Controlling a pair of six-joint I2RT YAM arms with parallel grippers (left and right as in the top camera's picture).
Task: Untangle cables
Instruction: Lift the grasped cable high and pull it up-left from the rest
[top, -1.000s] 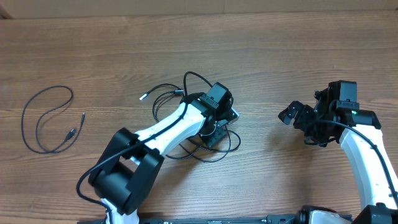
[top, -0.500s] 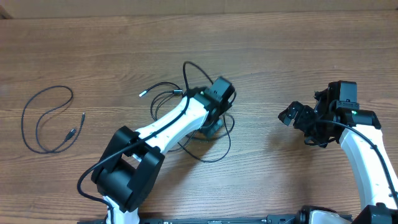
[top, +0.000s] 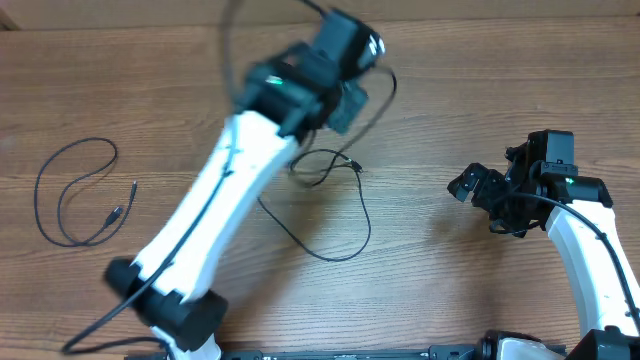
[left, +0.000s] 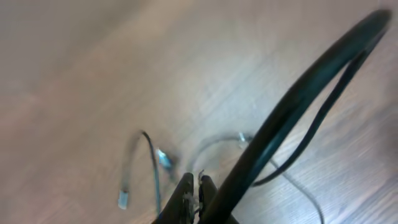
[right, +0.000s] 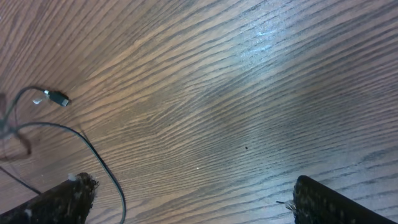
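Note:
My left gripper (top: 345, 100) is raised high over the far middle of the table and blurred. In the left wrist view its jaws (left: 194, 185) are shut on a thin black cable. That tangle of cables (top: 368, 222) hangs from it, with loops and a small plug (top: 355, 166) trailing on the wood. Below the jaws, blurred cords and plug ends (left: 163, 158) show. A separate black cable (top: 38, 205) lies in a loose loop at the far left. My right gripper (top: 478, 188) is open and empty at the right; its view (right: 193, 199) shows a cable strand (right: 93, 149).
A loop of the held black cable (left: 298, 99) crosses the left wrist view. The wooden table (top: 470, 90) runs to a far edge at the top, with a lighter surface behind it. Bare wood lies between the two arms.
My left arm has swung up and toward the far side, lifting the tangle off the table. The loops have stretched out and hang below it. The right arm has not moved.

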